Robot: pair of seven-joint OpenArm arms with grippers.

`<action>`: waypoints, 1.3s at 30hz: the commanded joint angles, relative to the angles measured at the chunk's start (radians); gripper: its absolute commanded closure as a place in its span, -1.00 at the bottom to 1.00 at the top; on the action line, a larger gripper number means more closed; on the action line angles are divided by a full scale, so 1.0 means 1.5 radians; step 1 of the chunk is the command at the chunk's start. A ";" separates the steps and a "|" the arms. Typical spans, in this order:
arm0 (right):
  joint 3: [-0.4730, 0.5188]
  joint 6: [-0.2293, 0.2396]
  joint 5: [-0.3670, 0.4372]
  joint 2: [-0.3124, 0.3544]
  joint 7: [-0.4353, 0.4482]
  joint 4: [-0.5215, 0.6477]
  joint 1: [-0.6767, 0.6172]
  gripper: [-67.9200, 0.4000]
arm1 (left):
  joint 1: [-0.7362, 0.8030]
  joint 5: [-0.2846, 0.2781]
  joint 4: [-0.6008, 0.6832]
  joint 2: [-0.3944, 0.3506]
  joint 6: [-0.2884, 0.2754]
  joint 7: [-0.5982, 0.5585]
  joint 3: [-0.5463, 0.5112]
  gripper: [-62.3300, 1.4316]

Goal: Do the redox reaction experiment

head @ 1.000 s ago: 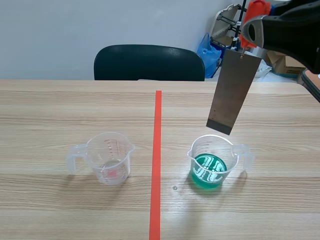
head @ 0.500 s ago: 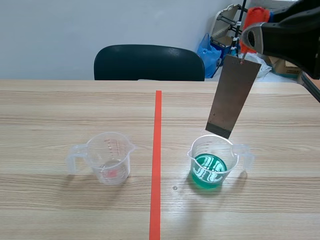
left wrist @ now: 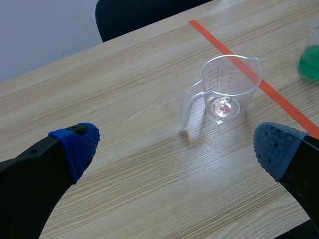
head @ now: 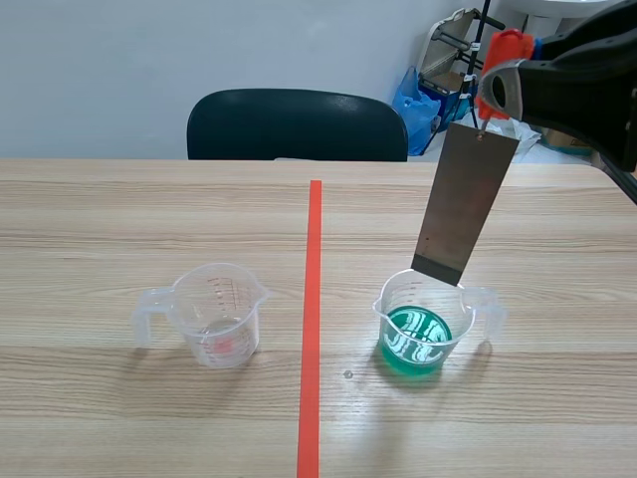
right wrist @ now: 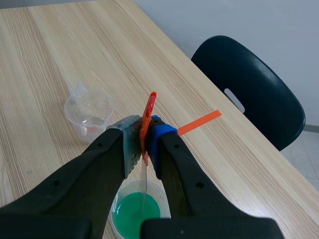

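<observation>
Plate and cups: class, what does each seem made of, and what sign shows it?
The plate: probably metal, a thin, flat, grey-brown sheet with a dull finish. The cup of green liquid and the other cup: likely clear plastic, with see-through walls and moulded handles. The clip in the right gripper: perhaps orange-red plastic; hard to tell.

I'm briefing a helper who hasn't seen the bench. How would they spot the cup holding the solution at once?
Find the orange-red tape line down the middle of the table. Two clear handled measuring cups flank it; the right cup, on the robot's right, sits beneath the metal plate hanging from a red clip. Only it holds green liquid; the left cup looks almost empty.
</observation>
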 commanded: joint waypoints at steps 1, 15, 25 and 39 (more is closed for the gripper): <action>0.005 -0.002 0.007 0.002 0.013 0.007 0.008 0.97 | 0.001 -0.006 0.007 0.005 -0.002 -0.007 0.003 -1.00; 0.005 -0.002 0.007 0.002 0.013 0.007 0.008 0.97 | 0.001 -0.006 0.007 0.005 -0.002 -0.007 0.003 -1.00; 0.005 -0.002 0.007 0.002 0.013 0.007 0.008 0.97 | 0.001 -0.006 0.007 0.005 -0.002 -0.007 0.003 -1.00; 0.005 -0.002 0.007 0.002 0.023 0.007 0.008 0.97 | 0.001 -0.006 0.007 0.005 -0.002 -0.002 0.003 -1.00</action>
